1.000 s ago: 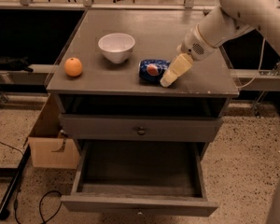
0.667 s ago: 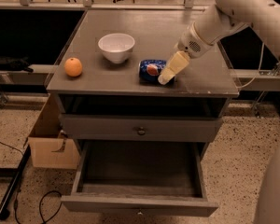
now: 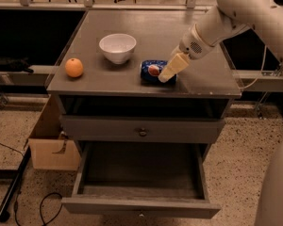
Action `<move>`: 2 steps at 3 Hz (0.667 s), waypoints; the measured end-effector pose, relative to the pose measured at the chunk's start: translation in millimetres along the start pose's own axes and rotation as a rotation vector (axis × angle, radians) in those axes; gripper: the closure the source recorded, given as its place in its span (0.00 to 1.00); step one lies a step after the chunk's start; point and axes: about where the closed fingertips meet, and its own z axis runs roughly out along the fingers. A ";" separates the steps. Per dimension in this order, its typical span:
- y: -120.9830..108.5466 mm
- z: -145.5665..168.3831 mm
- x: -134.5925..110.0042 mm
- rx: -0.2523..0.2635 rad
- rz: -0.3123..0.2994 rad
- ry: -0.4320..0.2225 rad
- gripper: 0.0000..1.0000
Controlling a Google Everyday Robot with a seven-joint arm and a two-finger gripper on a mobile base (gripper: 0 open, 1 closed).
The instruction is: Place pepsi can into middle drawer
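Observation:
The pepsi can (image 3: 152, 71) lies on its side on the grey cabinet top (image 3: 113, 86), right of centre, its logo facing me. My gripper (image 3: 170, 70) reaches down from the upper right, and its cream fingers (image 3: 173, 66) cover the can's right end. The middle drawer (image 3: 140, 202) is pulled open below, wide and grey with a dark floor, and nothing lies in it. Above it sits a flat drawer front with a round knob (image 3: 142, 132).
A white bowl (image 3: 117, 47) stands at the back middle of the top, and an orange (image 3: 74, 67) sits at its left edge. A cardboard box (image 3: 52, 145) stands on the floor to the left. A black pole and cables (image 3: 12, 192) lie at lower left.
The arm has shifted slightly left and nearer the can, with the fingers now over its right end. The can has not moved.

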 end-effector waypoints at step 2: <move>0.0 0.0 0.0 0.000 0.000 0.000 0.71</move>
